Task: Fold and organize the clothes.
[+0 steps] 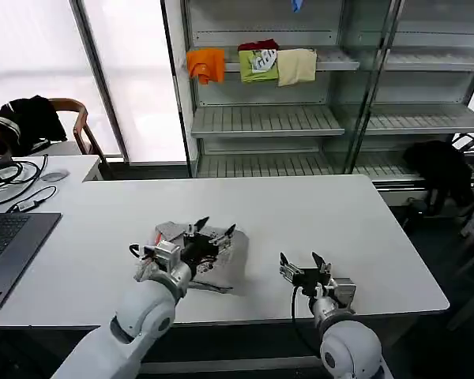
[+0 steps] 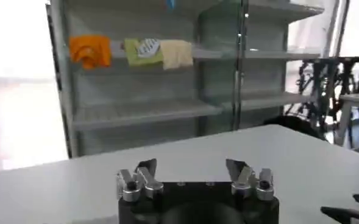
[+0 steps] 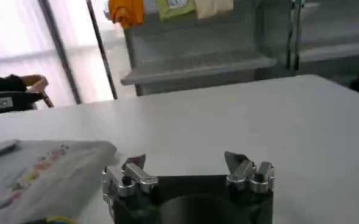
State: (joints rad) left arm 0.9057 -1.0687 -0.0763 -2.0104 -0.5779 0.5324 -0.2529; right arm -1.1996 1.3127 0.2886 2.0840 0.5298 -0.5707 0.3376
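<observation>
White tabletop (image 1: 300, 213) lies bare along its far edge and right end, leaving open room around both arms. Near the front edge, left of centre, sits a folded light grey T-shirt (image 1: 221, 257); its print looks multicoloured, though blurred in the right wrist view. Over it hovers the left gripper (image 1: 215, 230), fingers apart. Beside it the right gripper (image 1: 302, 263) also stands open, empty. Behind, metal shelves (image 1: 268, 118) hold orange, green and cream garments (image 1: 253, 65).

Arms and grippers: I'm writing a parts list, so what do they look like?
Both arms have glossy white rounded shells. Left gripper and right gripper each have a black body, silver metal knuckles and dark pointed fingertips. A black cable runs along the right wrist.
</observation>
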